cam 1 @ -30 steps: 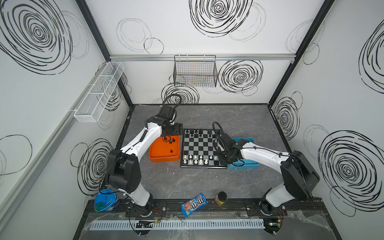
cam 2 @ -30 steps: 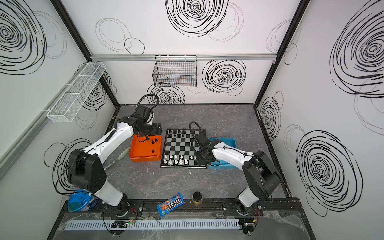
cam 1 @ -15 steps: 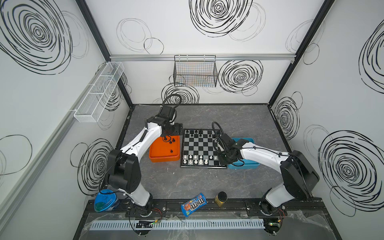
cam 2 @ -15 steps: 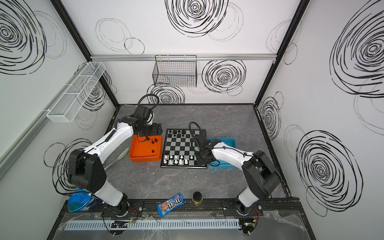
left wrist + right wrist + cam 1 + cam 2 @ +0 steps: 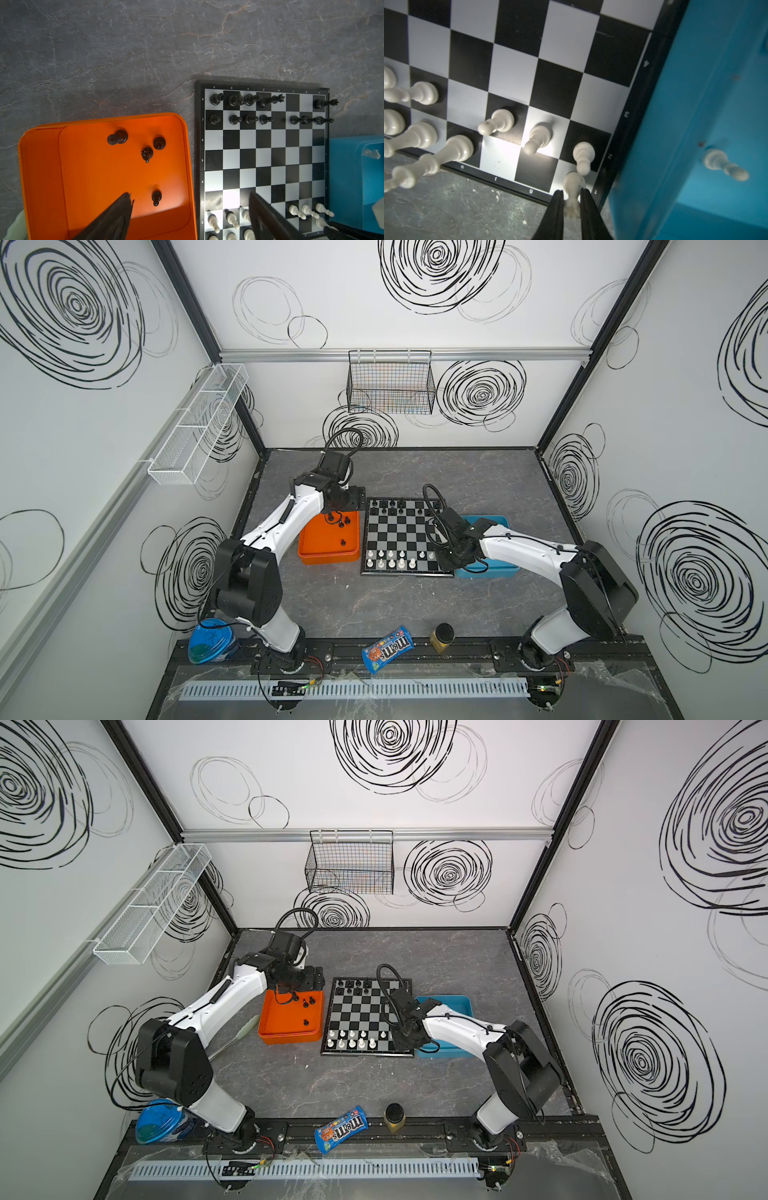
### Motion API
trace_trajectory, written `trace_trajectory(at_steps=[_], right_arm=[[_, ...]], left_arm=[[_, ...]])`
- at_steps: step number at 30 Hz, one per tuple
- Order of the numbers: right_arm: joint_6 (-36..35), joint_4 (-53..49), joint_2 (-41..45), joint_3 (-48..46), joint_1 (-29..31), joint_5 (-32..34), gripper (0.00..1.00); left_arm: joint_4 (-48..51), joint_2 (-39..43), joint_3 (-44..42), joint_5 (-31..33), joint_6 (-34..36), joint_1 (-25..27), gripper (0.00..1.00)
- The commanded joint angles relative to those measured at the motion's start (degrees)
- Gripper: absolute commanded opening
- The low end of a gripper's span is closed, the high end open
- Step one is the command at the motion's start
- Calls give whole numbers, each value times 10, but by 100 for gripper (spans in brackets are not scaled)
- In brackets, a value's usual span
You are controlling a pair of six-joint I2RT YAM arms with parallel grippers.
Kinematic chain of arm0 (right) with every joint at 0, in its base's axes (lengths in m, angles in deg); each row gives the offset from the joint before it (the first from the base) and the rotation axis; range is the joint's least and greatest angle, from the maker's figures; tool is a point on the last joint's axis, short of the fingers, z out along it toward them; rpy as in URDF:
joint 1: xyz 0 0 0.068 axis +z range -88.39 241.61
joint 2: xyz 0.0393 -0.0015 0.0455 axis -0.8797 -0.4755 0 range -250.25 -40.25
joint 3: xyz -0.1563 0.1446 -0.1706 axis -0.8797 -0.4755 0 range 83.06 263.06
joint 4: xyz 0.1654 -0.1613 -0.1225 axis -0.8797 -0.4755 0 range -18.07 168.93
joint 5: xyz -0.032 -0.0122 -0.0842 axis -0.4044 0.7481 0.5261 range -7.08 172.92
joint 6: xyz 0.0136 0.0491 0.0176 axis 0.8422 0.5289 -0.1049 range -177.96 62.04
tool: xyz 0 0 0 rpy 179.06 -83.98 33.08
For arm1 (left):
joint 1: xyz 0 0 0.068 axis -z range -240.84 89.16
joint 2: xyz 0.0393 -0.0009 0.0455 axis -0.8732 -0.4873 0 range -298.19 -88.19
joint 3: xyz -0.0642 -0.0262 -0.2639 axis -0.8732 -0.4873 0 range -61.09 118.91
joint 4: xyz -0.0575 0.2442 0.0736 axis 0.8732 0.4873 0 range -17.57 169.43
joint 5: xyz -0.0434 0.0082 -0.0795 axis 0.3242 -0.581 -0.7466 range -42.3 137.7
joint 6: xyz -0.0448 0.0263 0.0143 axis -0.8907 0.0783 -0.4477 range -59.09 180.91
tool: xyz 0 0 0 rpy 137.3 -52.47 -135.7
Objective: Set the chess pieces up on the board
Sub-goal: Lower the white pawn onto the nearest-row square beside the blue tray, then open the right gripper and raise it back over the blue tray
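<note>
Right claw fingers closely flank the small white plastic rook on the corner square of the black-and-silver checkered chessboard; we cannot tell whether they press it. Just beside, the blue plastic tray holds a white piece. Our left claw, spread wide, hangs by the orange plastic tray holding four black chessmen.

The tabletop looks like grey veined stone, matt. The orange tray, lower left in the left wrist view, is smooth plastic with a soft sheen, as is the blue tray. The black chessmen and white chessmen are glossy plastic. The board is smooth and throws glare. The basket, upper centre, is black wire.
</note>
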Motion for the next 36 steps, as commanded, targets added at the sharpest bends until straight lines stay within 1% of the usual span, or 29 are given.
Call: trace_trajectory(at_steps=[1,9,20,30,32,36], right_arm=[[2,-32,-5,14,4,20,21],[2,-35,6,25,4,13,23],[3,-24,-5,19,6,0,21],[3,-25,-6,18,6,3,20],[3,-26,-5,20,5,5,21],[4,-34,2,29,6,8,27]], left_arm=[[-10,-4,-2,-5,-5,-4,91],[-10,-5,2,-6,-7,-3,91],[-11,-2,-4,-3,-5,-3,91],[-13,-3,-6,-4,-5,-3,91],[-13,-3,-5,-4,-5,-3,91],[-12,-4,-3,-4,-6,-3,91]])
